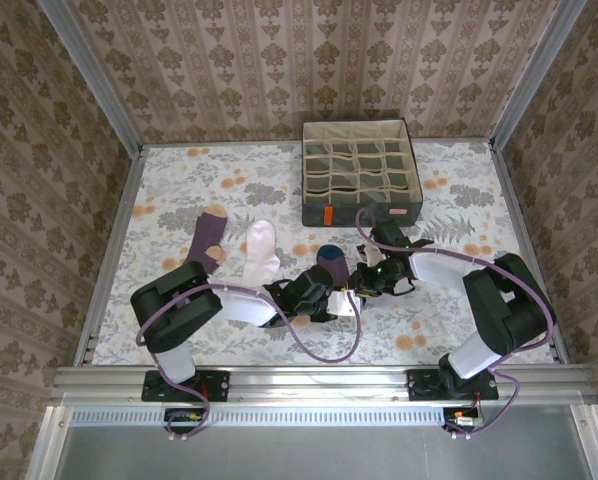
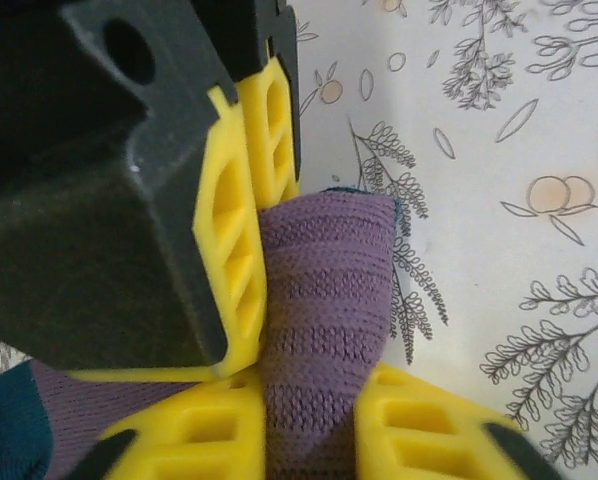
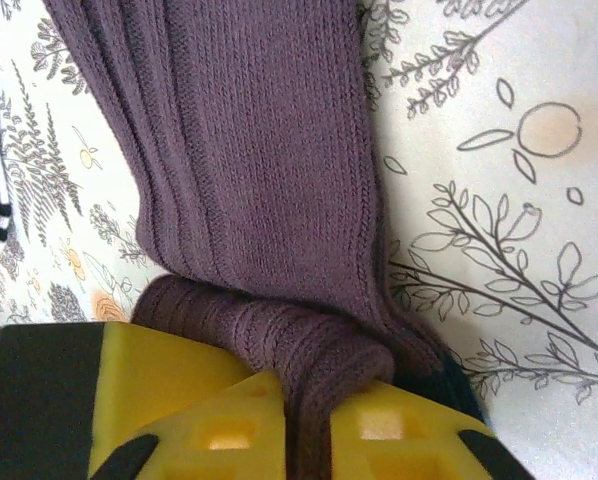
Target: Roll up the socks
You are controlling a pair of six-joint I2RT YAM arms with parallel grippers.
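Purple ribbed fabric was bunched between the two tools near the middle of the floral-printed surface (image 1: 459,230): this was the purple sock with the teal heel (image 1: 331,260), lying just in front of the grey fabric box (image 1: 361,170) but apart from it.

The left tool (image 2: 309,445) was closed on this sock, and its yellow fingers (image 2: 189,440) squeezed a raised fold of the striped knit between them. A patch of teal showed at the lower left of the left wrist view.

The right tool (image 3: 309,440) was likewise clamped down, its jaws nearly together with a thick rolled ridge of the same sock caught between the yellow pads. The rest of the sock stretched flat away from it across the surface. In the left wrist view, this tool's black body and yellow pad stood just beside the left tool's fingers and touched the fold.

Over to the left lay the white sock (image 1: 260,250), flat and free of both tools. Its dark-striped cuff peeked in at the edge of the right wrist view. Just beside it, further left, the purple sock with the tan heel (image 1: 207,240) also lay flat.
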